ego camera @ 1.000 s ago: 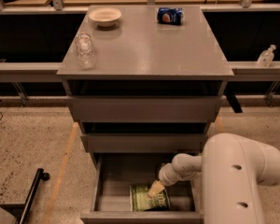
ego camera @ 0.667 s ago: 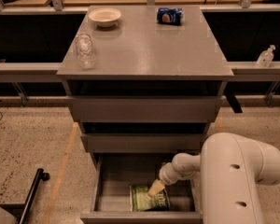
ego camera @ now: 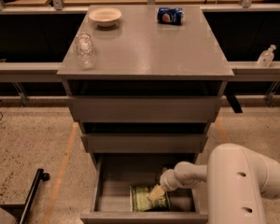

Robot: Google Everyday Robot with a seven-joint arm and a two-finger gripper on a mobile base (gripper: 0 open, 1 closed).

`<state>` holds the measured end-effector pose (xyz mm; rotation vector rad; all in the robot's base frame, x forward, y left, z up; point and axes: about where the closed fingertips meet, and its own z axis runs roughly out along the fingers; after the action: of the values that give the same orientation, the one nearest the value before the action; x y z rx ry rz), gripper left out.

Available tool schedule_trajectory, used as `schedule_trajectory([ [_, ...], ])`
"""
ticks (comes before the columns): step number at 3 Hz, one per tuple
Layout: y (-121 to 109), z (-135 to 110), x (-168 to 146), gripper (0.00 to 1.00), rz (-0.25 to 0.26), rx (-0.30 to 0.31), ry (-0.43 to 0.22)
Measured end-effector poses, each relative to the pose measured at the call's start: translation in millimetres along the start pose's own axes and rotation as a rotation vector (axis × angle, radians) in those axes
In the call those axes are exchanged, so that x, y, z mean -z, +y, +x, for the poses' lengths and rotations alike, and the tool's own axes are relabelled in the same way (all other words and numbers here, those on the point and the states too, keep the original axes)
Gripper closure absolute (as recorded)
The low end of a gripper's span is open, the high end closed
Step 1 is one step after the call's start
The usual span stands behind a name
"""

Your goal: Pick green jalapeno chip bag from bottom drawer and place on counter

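The green jalapeno chip bag (ego camera: pixel 143 200) lies in the open bottom drawer (ego camera: pixel 113 181), near its front and about in the middle. My gripper (ego camera: pixel 155 193) reaches down into the drawer from the right on a white arm and is still moving down over the bag's right part. The counter (ego camera: pixel 149 45) is the grey top of the cabinet above.
On the counter stand a white bowl (ego camera: pixel 105 16) at the back left, a clear plastic bottle (ego camera: pixel 84 48) at the left and a blue crushed can-like packet (ego camera: pixel 170 15) at the back right. The two upper drawers (ego camera: pixel 144 108) are shut. A black bar (ego camera: pixel 31 195) lies on the floor to the left.
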<state>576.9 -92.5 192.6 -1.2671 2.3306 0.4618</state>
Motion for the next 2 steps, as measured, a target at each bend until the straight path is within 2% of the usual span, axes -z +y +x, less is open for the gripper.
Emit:
schedule_trajectory([
  [2,-2,26,-35,0.0,0.006,-0.046,-0.006],
])
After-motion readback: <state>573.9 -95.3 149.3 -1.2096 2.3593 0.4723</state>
